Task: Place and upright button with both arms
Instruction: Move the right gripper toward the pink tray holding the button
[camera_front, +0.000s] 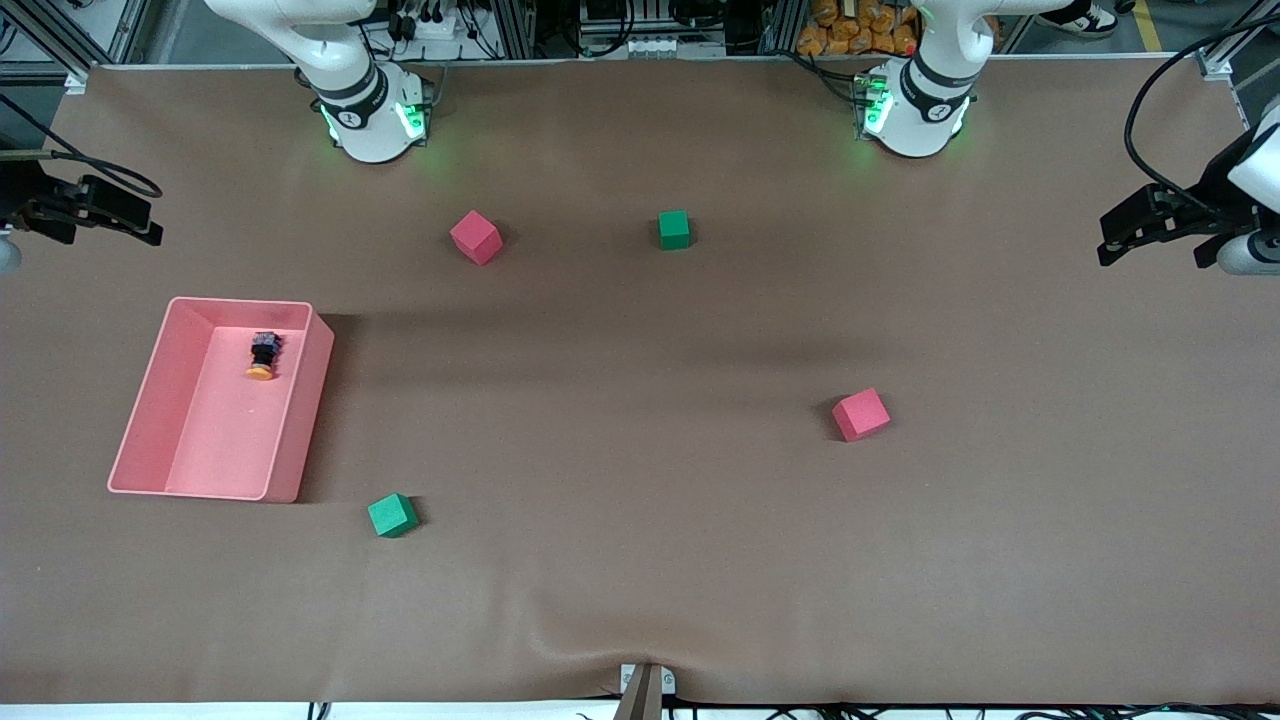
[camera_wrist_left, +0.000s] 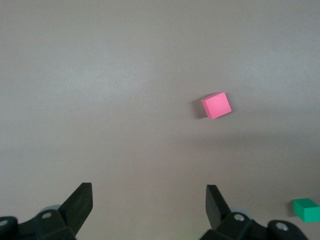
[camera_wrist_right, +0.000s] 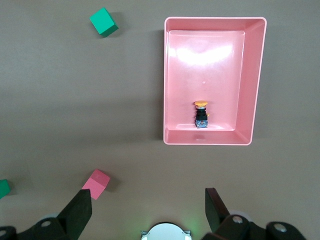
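A shallow pink plastic bin (camera_front: 300, 420) sits on the brown paper-covered table (camera_front: 640, 560) toward the right arm's end. Four small foam cubes lie scattered, well apart. One red cube (camera_front: 475, 237) and one green cube (camera_front: 674, 229) rest farther from the front camera. A second red cube (camera_front: 861, 414) lies toward the left arm's end, and a second green cube (camera_front: 392, 515) sits near the bin's closest corner
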